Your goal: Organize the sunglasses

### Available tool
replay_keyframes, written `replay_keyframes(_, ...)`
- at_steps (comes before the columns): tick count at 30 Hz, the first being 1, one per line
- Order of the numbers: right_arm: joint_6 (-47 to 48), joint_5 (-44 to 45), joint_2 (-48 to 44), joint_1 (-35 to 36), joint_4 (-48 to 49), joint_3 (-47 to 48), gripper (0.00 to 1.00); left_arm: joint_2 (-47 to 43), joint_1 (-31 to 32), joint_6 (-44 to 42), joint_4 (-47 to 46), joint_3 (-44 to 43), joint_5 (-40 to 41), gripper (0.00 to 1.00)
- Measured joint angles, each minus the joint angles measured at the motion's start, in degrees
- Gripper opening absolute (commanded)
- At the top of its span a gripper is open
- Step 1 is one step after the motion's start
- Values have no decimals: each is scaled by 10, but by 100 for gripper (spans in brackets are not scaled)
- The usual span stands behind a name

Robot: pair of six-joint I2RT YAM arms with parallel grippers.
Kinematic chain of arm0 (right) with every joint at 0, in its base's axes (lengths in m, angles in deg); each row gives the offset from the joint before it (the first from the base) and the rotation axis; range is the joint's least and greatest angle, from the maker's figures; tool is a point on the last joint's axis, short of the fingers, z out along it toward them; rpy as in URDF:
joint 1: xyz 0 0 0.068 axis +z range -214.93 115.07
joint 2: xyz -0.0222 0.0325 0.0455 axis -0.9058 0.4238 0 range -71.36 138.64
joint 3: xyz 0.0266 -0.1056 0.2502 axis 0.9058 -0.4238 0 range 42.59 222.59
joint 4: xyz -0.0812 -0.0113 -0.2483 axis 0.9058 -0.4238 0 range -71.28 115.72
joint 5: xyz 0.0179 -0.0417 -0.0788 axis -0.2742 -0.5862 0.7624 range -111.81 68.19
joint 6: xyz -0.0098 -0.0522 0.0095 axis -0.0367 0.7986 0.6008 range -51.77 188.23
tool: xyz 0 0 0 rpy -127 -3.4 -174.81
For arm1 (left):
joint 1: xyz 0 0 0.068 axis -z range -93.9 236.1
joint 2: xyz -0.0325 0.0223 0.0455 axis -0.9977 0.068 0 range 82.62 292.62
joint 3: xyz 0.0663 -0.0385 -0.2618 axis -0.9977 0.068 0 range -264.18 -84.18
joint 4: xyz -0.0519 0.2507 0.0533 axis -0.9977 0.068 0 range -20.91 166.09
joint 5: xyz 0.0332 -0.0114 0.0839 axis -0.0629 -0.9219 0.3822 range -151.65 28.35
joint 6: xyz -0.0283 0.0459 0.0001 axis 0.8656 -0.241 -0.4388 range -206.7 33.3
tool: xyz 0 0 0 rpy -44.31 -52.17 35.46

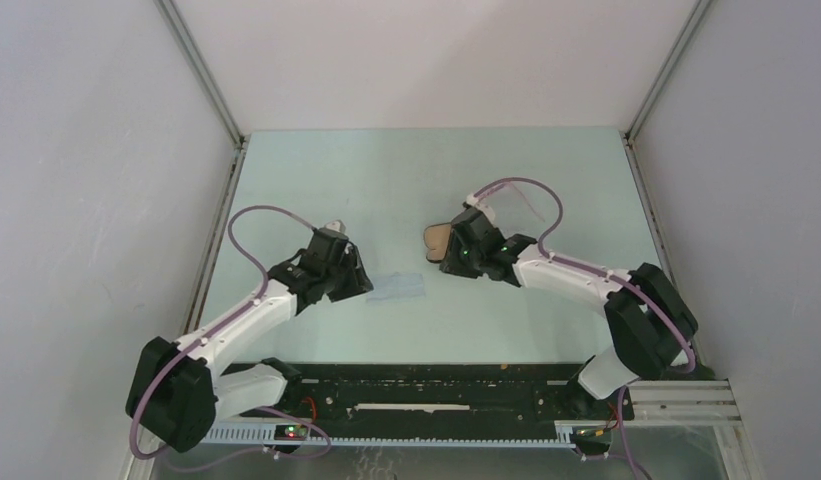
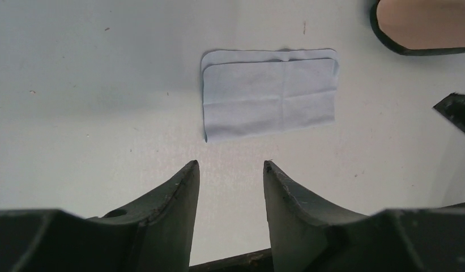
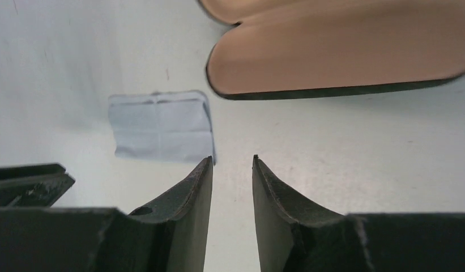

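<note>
The sunglasses do not show clearly in any view; a faint pale shape behind my right wrist in the top view may be them, I cannot tell. The light blue cloth (image 1: 398, 288) lies flat between the grippers and also shows in the left wrist view (image 2: 269, 93) and the right wrist view (image 3: 161, 126). The black case (image 1: 439, 240) lies open with its tan lining up (image 2: 422, 25) (image 3: 343, 51). My left gripper (image 1: 358, 282) (image 2: 230, 165) is open and empty just left of the cloth. My right gripper (image 1: 449, 262) (image 3: 230, 158) is open and empty beside the case.
Grey walls with metal corner rails enclose the pale green table (image 1: 406, 180) at left, right and back. A black rail (image 1: 426, 385) runs along the near edge between the arm bases.
</note>
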Motion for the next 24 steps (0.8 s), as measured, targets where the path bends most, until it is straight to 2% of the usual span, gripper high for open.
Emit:
replay_keyframes(8, -13, -41, 70, 49, 41, 0, 41, 39, 0, 6, -34, 31, 8, 55)
replay_keyframes(24, -28, -82, 162, 51, 89, 31, 39, 129, -13, 22, -112, 38, 12, 49)
